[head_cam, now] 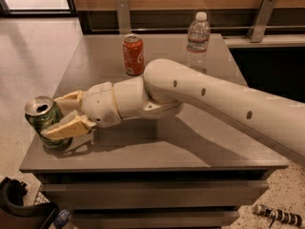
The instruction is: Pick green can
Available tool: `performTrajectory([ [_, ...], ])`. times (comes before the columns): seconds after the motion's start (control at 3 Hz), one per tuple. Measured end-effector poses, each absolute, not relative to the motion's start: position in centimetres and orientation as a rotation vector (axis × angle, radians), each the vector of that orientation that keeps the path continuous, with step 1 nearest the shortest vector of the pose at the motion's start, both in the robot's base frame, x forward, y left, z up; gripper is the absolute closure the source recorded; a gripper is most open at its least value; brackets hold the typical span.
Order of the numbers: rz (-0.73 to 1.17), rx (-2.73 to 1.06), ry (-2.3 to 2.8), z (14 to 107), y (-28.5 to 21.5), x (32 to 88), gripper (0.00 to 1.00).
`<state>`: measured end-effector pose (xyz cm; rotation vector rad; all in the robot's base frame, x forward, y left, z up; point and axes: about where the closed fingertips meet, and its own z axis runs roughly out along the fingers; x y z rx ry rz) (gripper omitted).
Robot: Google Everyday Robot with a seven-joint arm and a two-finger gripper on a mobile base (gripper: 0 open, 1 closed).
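The green can (39, 119), light green with a silver top, stands at the front left corner of the grey table (157, 147), tilted slightly. My gripper (51, 117) reaches in from the right, and its two tan fingers (64, 128) close against the can's far and near sides. The can's base sits at or just above the tabletop, and I cannot tell which. The white arm (214, 99) stretches across the table from the right.
A red-orange soda can (133, 54) stands at the back centre of the table. A clear water bottle (197, 41) stands at the back right. The table's left edge is right beside the green can, with floor below. A dark object (19, 204) lies at the lower left.
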<state>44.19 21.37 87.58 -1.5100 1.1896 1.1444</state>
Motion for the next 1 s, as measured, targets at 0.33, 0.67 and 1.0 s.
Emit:
performTrajectory([
  [0.33,1.139,-1.519,1.172,90.4,20.8,45.9,1.00],
  [0.67,1.092,-1.537,1.146,95.2,20.0,48.0,1.00],
  [1.0,1.025,-1.562,1.115,100.0,19.1,49.1,1.00],
])
